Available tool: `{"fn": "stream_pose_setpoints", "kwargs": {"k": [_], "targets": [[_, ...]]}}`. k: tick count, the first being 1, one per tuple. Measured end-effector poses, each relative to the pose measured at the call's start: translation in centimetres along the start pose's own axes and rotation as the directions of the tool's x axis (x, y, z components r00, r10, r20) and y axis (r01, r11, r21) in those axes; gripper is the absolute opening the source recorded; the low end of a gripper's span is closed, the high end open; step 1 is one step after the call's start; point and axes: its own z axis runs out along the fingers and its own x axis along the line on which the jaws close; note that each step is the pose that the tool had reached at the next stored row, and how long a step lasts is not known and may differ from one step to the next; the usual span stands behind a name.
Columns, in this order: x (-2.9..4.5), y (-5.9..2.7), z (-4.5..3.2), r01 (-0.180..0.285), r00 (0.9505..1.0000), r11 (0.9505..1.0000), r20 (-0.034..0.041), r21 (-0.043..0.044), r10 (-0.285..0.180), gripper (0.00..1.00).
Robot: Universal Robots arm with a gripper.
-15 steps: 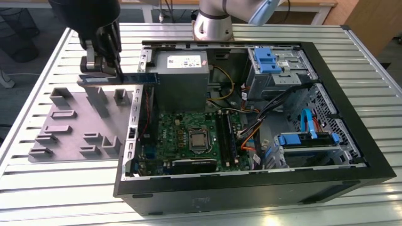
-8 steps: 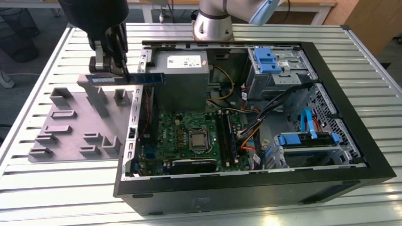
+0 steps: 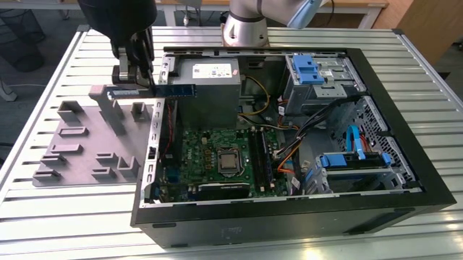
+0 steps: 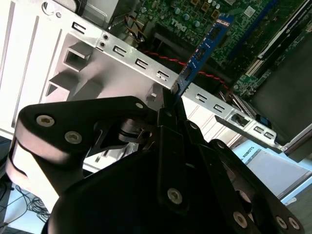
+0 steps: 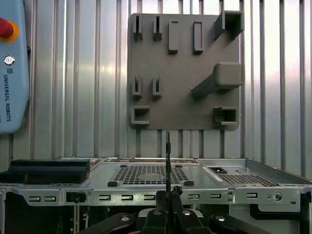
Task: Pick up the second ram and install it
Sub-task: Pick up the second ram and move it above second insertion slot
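The second ram (image 3: 178,89) is a thin blue-green stick held level in the air over the open computer case's (image 3: 405,135) wall on the exterior view's left. My gripper (image 3: 147,85) is shut on the middle of it. In the second wrist view the ram (image 4: 204,46) sticks out from the closed fingertips (image 4: 171,108) towards the green motherboard (image 4: 195,14). The first wrist view shows the ram (image 5: 167,156) edge-on, rising from the gripper (image 5: 168,196). The motherboard (image 3: 217,157) with its long black slots (image 3: 262,157) lies lower inside the case.
A grey holder tray (image 3: 79,146) lies on the slatted metal table (image 3: 65,216), on the exterior view's left of the case. Inside the case are a power supply (image 3: 210,73), blue drive cages (image 3: 313,67) and cables. The arm's base (image 3: 244,27) stands behind the case.
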Motion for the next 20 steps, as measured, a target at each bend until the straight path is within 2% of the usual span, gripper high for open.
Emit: {"fn": "stream_pose_setpoints", "kwargs": {"k": [20], "targets": [[-0.02, -1.98, 0.15, 0.0, 1.0, 1.0, 0.0, 0.0003, 0.0, 0.14]]}}
